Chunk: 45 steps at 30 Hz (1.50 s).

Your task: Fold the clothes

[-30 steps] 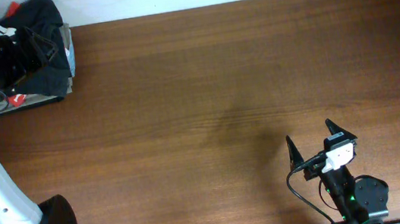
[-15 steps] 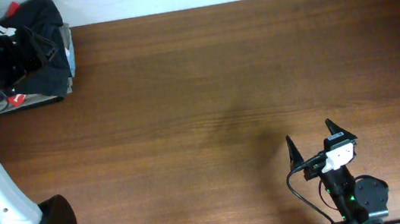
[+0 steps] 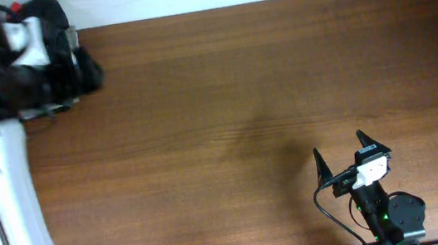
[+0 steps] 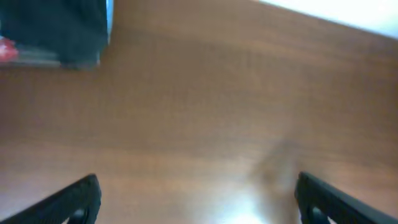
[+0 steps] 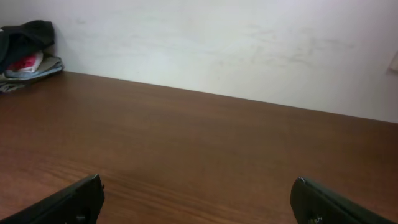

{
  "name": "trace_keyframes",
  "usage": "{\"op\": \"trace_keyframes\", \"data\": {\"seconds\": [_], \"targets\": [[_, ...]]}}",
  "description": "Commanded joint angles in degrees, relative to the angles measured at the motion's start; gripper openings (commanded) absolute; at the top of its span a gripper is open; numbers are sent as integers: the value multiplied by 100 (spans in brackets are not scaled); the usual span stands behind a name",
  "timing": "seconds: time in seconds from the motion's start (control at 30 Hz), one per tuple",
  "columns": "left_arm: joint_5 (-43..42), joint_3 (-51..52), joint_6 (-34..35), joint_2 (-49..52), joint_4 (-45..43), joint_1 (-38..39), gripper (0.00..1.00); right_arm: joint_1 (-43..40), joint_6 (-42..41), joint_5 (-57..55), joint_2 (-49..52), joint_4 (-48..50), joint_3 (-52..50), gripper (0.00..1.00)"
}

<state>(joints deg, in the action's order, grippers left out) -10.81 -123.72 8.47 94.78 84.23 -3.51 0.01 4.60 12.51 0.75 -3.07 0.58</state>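
Note:
The dark charcoal T-shirt (image 5: 25, 34) lies crumpled on top of a pile at the table's far left corner. It also shows at the top left of the left wrist view (image 4: 56, 28). In the overhead view my blurred left arm (image 3: 23, 59) covers most of it. My left gripper (image 4: 199, 199) is open and empty, over bare wood short of the pile. My right gripper (image 3: 339, 145) is open and empty near the front edge at the right, far from the shirt; its jaws also show in the right wrist view (image 5: 199, 199).
Under the dark shirt lie a red garment (image 5: 26, 62) and pale folded cloth (image 5: 43, 67). A white wall (image 5: 249, 43) runs along the table's far edge. The wooden table (image 3: 241, 95) spans the whole view.
My left arm is swinging fast to the right and frontward, away from the pile at the far left corner and is motion-blurred. The right arm has not moved.

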Motion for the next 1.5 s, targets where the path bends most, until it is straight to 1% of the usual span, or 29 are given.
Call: {"op": "trace_keyframes", "data": {"seconds": [0.0,0.1,0.17,0.2,0.23,0.27,0.33,0.37,0.47,0.53,0.67,0.83,0.9,0.93,1.0,1.1,1.47], "targets": [[874,2481,-363,-1665,-1388,575,99,-46,9,-74,-57,-39,-26,99],[870,4905,-470,-3093,-3244,824,99,-46,9,-74,-57,-37,-26,99],[870,6089,-470,-3862,-4166,874,99,-46,9,-74,-57,-37,-26,98],[872,7058,-468,-4553,-4920,876,99,-46,9,-74,-57,-39,-26,99],[870,7637,-470,-5003,-5309,872,99,-46,9,-74,-57,-37,-26,99],[872,8150,-470,-5418,-5608,872,99,-46,9,-74,-57,-37,-26,99],[901,9007,-470,-6251,-5886,872,99,-46,9,-74,-57,-37,-26,99],[1145,9460,-468,-6743,-6052,870,99,-46,9,-74,-55,-37,-26,99],[1276,10240,-472,-7670,-6566,861,99,-46,9,-74,-55,-37,-26,99],[1401,10743,-472,-8183,-7101,859,99,-46,9,-74,-57,-37,-26,99],[1690,11540,-472,-8985,-7742,859,99,-46,11,-74,-55,-37,-26,99],[1665,12080,-470,-9416,-8087,726,99,-46,9,-74,-57,-37,-26,99],[1637,12231,-470,-9447,-8251,638,99,-46,11,-74,-55,-39,-26,99],[1600,12314,-470,-9451,-8251,595,99,-46,9,-74,-55,-39,-26,99],[1523,12325,-479,-9451,-7973,538,99,-46,9,-74,-57,-39,-26,99],[1353,12325,-581,-9451,-7971,426,99,-46,9,-74,-55,-37,-26,99],[1316,12321,-575,-9449,-7967,372,99,-46,9,-74,-57,-39,-26,99]]}}
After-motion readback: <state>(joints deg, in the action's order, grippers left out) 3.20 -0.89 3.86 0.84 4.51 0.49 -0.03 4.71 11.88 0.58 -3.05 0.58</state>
